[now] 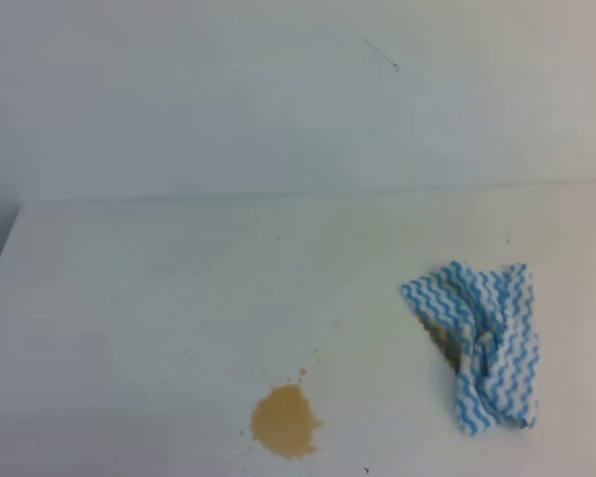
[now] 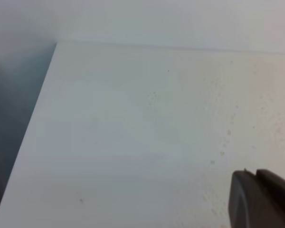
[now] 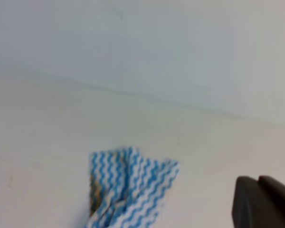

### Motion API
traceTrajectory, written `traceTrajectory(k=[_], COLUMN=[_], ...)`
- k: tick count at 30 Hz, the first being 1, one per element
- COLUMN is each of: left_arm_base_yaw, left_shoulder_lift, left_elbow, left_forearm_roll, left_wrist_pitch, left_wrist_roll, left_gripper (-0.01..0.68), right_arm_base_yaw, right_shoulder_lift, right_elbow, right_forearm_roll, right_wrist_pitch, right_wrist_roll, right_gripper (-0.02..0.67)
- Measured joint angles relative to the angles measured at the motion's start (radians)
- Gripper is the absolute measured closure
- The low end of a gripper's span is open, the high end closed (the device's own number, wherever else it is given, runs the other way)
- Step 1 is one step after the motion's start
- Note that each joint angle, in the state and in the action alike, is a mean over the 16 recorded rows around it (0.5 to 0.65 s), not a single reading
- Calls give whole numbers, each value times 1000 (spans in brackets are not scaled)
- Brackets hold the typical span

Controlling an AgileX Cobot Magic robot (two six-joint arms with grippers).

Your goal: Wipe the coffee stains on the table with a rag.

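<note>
The rag [image 1: 482, 343], crumpled and blue-striped, is seen lying on the white desk [image 1: 139, 298] at the right, well apart from the tan coffee stains [image 1: 284, 421] near the front edge. The right gripper [image 3: 263, 202] is closed on nothing. Whether the left gripper [image 2: 261, 197] is closed cannot be told.

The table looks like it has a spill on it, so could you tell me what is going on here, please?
Nothing is being handled yet. A tan coffee stain sits unwiped on the white table, and the blue-striped rag lies crumpled to its right, apart from it. No arm shows in the overhead view. The right gripper, jaws shut and empty, hangs short of the rag.
</note>
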State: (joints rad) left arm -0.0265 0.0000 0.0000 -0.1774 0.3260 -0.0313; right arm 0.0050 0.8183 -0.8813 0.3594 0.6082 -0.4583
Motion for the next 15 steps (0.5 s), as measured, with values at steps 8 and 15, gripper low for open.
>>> traceTrajectory(k=[8, 15], left_arm_base_yaw=[0, 0], left_shoulder_lift=[0, 0], left_elbow=[0, 0], left_forearm_roll=[0, 0], left_wrist_pitch=[0, 0], left_wrist_roll=[-1, -2], left_gripper=[677, 677], right_arm_base_yaw=[50, 149], right_shoulder_lift=[441, 736], right_elbow=[-61, -154], right_forearm_roll=[158, 123], right_wrist_pitch=[-6, -40], right_wrist_roll=[-167, -168], right_gripper=[646, 628])
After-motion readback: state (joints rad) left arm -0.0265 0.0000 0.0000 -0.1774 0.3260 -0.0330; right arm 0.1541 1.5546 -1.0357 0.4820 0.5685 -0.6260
